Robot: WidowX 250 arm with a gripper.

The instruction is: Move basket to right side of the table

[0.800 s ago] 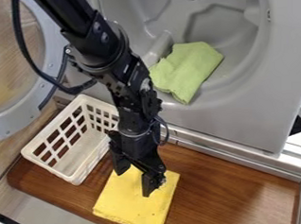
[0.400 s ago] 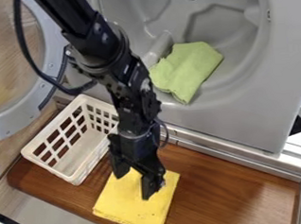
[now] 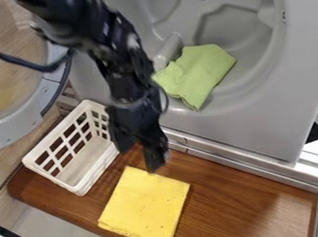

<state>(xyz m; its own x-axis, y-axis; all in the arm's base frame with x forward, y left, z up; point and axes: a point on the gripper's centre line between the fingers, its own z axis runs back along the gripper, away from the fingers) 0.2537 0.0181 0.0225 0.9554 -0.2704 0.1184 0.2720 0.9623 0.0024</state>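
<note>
Over on the left side of the table, as the camera is seeing it, the white basket (image 3: 101, 166) is sitting at an angle, its open top facing up. The black gripper (image 3: 139, 159) is hanging just right of it, fingers spread apart and holding nothing; from this slant I'm honestly not managing to tell whether one finger is touching the basket's rim. As for stuff in the way, a folded yellow cloth (image 3: 145, 204) is lying flat between the basket and the right part of the table, so it's kinda hogging the middle. Up behind, a crumpled green cloth (image 3: 199, 73) is resting inside the big grey machine (image 3: 249, 131), whose round door (image 3: 8, 131) is hanging open above the basket's far left. A dark cable (image 3: 25, 62) is crossing in front of that door. The table (image 3: 239, 196) itself is showing brown wood grain with a bit of shine, and its back edge is running along a pale metal rail (image 3: 258, 170). Grey floor (image 3: 47, 226) is peeking out at the lower left.
</note>
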